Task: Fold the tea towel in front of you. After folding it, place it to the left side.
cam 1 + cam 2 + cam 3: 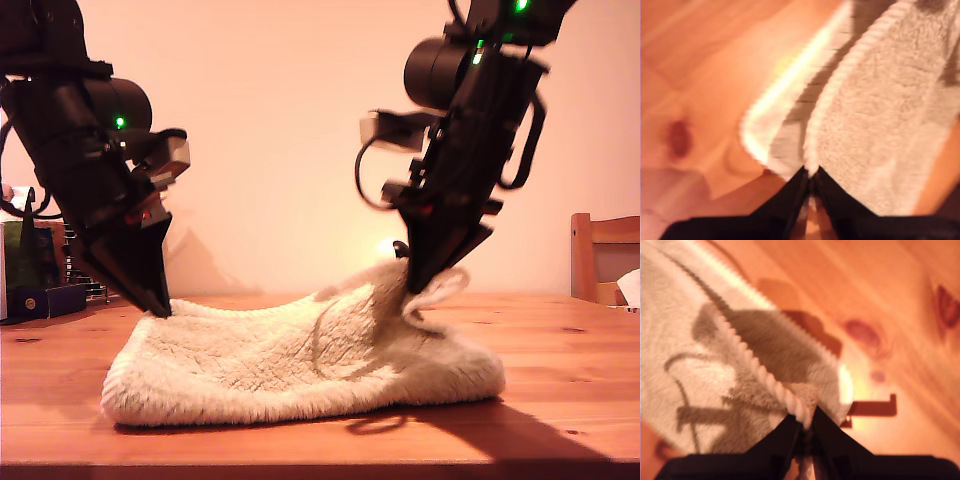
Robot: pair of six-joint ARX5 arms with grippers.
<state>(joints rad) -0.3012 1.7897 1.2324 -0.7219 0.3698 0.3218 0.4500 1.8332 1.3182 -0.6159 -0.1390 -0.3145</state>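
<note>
Terry tea towel (300,360) hem is pinched by both hands, first (811,176) and second (806,426), so they're best lifted evenly and carried across together.

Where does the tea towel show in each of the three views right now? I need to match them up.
Exterior view: the tea towel lies mid-table, one edge lifted toward the exterior view's right.
First wrist view: its ribbed hem runs into my first gripper.
Second wrist view: the hem meets my second gripper.
Shared landmark: that rope-like hem.
</note>
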